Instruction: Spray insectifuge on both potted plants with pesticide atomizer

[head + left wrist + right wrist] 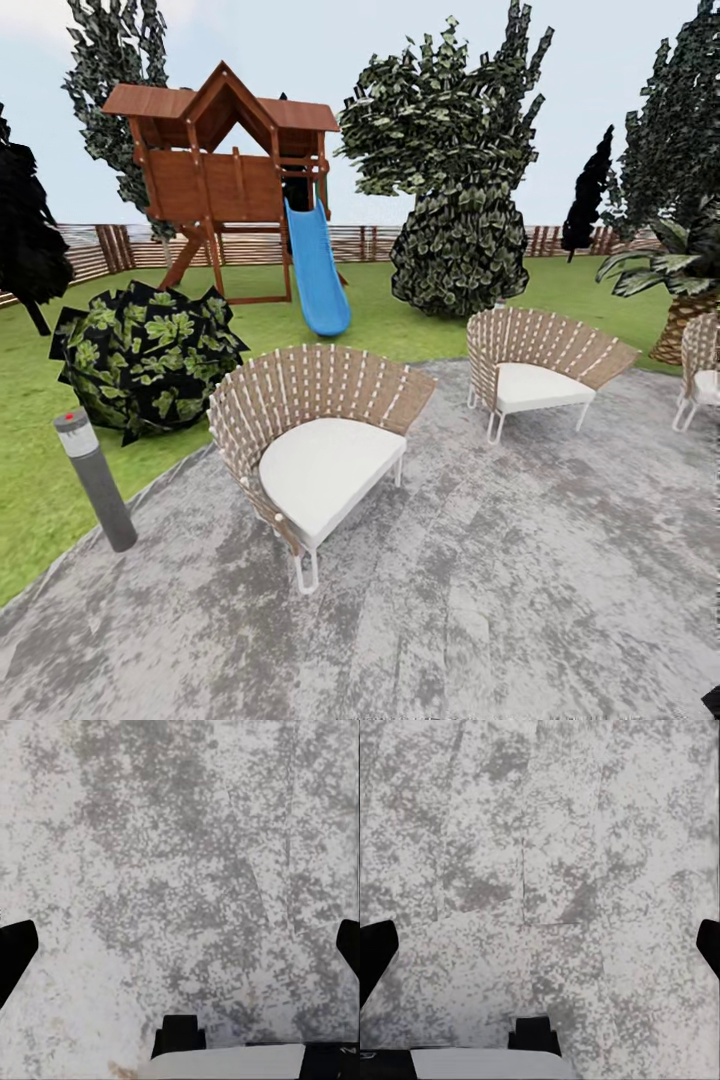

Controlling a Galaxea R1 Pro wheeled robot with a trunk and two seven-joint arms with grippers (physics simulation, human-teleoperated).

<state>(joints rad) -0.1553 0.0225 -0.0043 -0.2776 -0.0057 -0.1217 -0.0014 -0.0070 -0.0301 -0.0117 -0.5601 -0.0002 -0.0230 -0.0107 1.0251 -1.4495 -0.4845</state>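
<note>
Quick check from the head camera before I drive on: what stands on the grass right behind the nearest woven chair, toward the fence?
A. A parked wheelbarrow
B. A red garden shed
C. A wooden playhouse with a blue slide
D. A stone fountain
C. Beyond the nearest woven chair, a brown wooden playhouse stands on the lawn with a blue slide running down from it, in front of the slatted fence.

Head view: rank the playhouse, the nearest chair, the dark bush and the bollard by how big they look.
1. Playhouse, though it stands farther off.
2. Nearest chair, clearly bigger than the bush.
3. Dark bush.
4. Bollard, plainly smallest.
</note>
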